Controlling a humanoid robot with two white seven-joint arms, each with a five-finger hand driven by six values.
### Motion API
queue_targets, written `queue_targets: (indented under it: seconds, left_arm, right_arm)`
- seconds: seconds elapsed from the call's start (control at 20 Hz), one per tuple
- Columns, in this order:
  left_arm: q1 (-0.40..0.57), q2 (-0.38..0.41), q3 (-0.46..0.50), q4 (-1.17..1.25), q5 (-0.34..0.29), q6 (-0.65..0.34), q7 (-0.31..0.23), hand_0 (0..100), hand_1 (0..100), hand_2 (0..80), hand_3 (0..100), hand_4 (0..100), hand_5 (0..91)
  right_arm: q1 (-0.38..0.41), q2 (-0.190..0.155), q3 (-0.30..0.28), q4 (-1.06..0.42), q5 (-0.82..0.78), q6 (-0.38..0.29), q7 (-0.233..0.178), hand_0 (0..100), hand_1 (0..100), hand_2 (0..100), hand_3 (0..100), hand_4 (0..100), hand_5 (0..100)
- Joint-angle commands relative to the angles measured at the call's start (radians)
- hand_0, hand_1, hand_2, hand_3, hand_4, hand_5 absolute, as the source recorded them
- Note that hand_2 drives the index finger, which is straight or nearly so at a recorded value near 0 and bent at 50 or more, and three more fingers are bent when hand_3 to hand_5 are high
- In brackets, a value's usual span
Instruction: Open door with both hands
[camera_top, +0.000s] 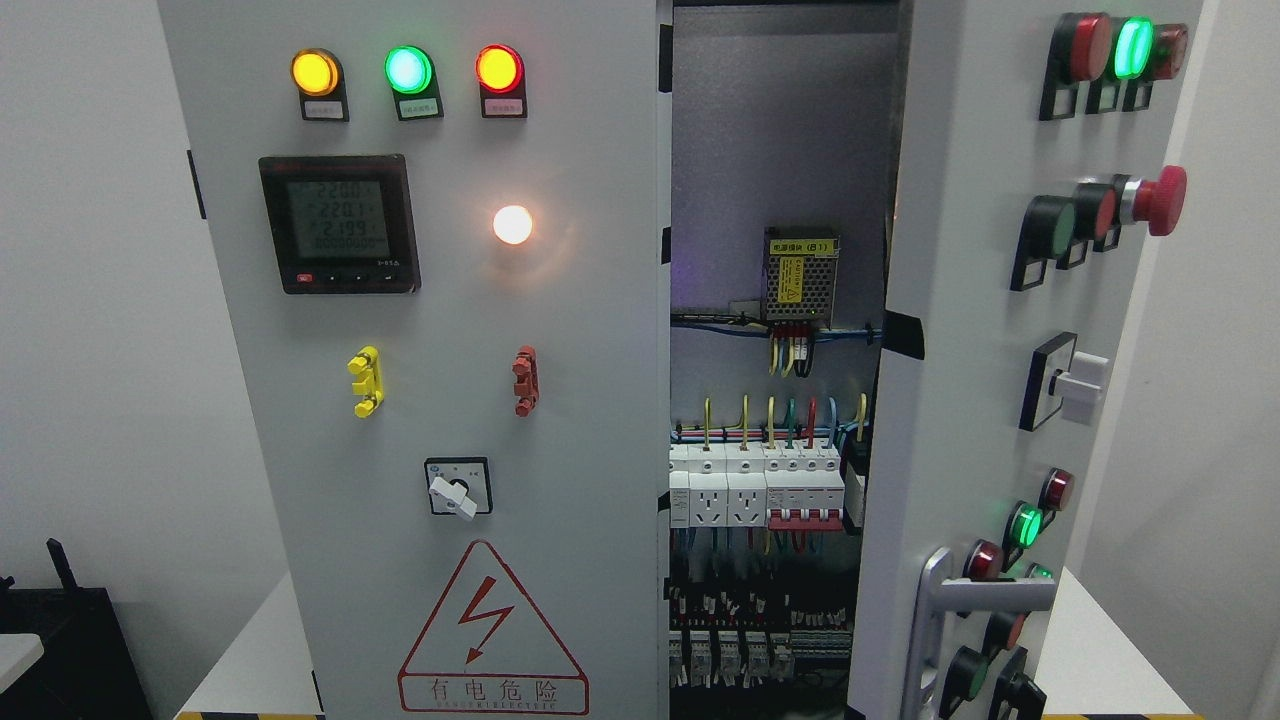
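Note:
A grey electrical cabinet fills the head view. Its left door (430, 400) is closed and carries three lit lamps, a digital meter (338, 223), a yellow clip, a red clip, a rotary switch (457, 487) and a red warning triangle. The right door (990, 400) stands swung outward, seen nearly edge-on, with lamps, push buttons, a red mushroom button (1160, 200) and a silver handle (940, 610) near its bottom. Between the doors the interior shows a power supply (800, 275), wiring and a row of breakers (760, 490). Neither hand nor arm appears.
The cabinet stands on a white table (240, 650) with a yellow-black striped front edge. A black object (60, 640) sits at the lower left. White walls lie behind on both sides.

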Motion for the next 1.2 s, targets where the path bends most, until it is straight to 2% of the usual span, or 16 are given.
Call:
queue_targets:
  seconds: [0.0, 0.2, 0.8, 0.9, 1.05, 1.15]
  left_arm:
    - [-0.006, 0.217, 0.149, -0.051, 0.136, 0.010, -0.045, 0, 0, 0.0, 0, 3, 0.0]
    - [-0.008, 0.251, 0.161, -0.052, 0.156, 0.013, -0.094, 0, 0, 0.0, 0, 3, 0.0]
    - [-0.048, 0.269, 0.144, -0.072, 0.158, 0.013, -0.094, 0, 0, 0.0, 0, 3, 0.0]
    - [-0.133, 0.269, 0.073, -0.078, 0.158, 0.015, -0.093, 0, 0, 0.0, 0, 3, 0.0]
    - [-0.331, 0.271, -0.131, -0.078, 0.156, 0.016, -0.087, 0, 0, 0.0, 0, 3, 0.0]
    - [-0.443, 0.274, -0.223, -0.074, 0.159, 0.022, -0.085, 0, 0, 0.0, 0, 3, 0.0]
  right_arm:
    - [0.000, 0.000, 0.000, 0.000, -0.018, 0.000, 0.000, 0, 0, 0, 0, 0, 0]
    - [0.000, 0.000, 0.000, 0.000, -0.018, 0.000, 0.000, 0, 0, 0, 0, 0, 0]
    - [0.000, 0.000, 0.000, 0.000, -0.018, 0.000, 0.000, 0, 0, 0, 0, 0, 0]
    - [0.000, 0.000, 0.000, 0.000, -0.018, 0.000, 0.000, 0, 0, 0, 0, 0, 0]
    - [0.000, -0.002, 0.000, 0.000, -0.018, 0.000, 0.000, 0, 0, 0, 0, 0, 0]
    - [0.000, 0.000, 0.000, 0.000, -0.018, 0.000, 0.000, 0, 0, 0, 0, 0, 0]
